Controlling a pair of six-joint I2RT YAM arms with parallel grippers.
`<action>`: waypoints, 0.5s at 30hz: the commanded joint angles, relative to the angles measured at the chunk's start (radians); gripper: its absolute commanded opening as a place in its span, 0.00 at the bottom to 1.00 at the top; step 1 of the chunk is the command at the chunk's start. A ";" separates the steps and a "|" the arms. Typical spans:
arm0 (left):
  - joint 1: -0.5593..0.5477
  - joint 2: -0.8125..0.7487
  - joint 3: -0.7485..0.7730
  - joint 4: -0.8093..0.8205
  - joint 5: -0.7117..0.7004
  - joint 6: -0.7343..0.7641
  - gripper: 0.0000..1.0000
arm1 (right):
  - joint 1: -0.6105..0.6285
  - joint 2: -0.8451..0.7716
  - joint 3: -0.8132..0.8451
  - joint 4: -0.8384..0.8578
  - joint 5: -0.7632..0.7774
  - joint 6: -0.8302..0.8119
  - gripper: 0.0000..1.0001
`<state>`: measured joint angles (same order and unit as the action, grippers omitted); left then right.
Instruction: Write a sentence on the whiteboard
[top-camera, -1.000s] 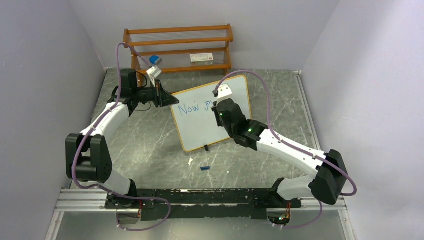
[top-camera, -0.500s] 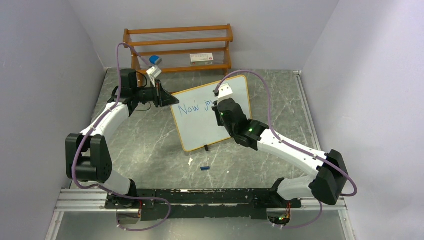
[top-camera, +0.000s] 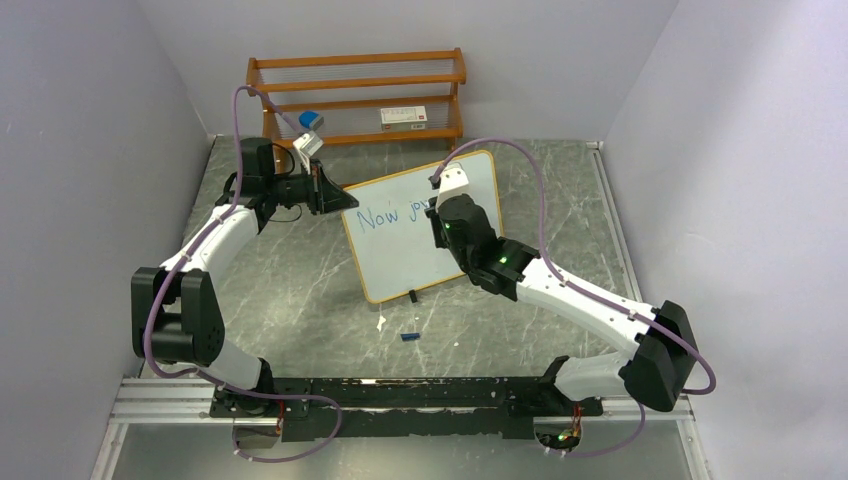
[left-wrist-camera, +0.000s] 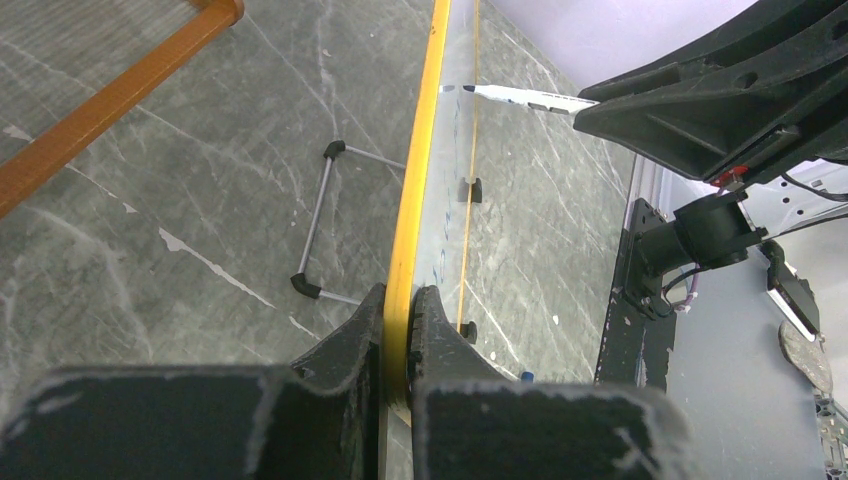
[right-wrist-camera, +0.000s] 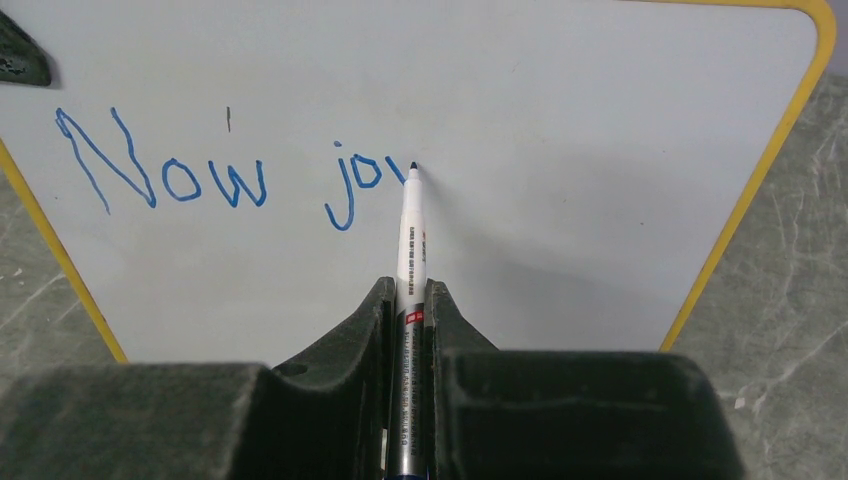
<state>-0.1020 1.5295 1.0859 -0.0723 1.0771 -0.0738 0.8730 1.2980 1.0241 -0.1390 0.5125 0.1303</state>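
The fingers (left-wrist-camera: 345, 350) of the left gripper (left-wrist-camera: 400, 305) are pressed together on the yellow side edge of the whiteboard (top-camera: 400, 255), which stands propped on the grey marbled table (top-camera: 300, 290), in front of a wooden rack (top-camera: 357, 95). The right gripper (right-wrist-camera: 408, 290) is clamped on a marker (right-wrist-camera: 411, 235). The marker's tip is at the board's surface just after the blue lettering (right-wrist-camera: 210, 180), which reads "Now jo" plus a started stroke. A small blue piece (top-camera: 408, 337) lies on the table near the board's foot.
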 joint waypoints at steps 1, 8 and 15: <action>-0.041 0.058 -0.044 -0.100 -0.154 0.150 0.05 | -0.009 -0.004 0.000 0.038 0.020 -0.001 0.00; -0.041 0.058 -0.045 -0.099 -0.152 0.150 0.05 | -0.014 0.008 -0.004 0.044 0.022 0.001 0.00; -0.041 0.058 -0.045 -0.098 -0.152 0.149 0.05 | -0.016 0.023 0.009 0.018 0.007 0.004 0.00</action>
<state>-0.1020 1.5295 1.0859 -0.0719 1.0767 -0.0738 0.8650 1.3090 1.0241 -0.1246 0.5148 0.1307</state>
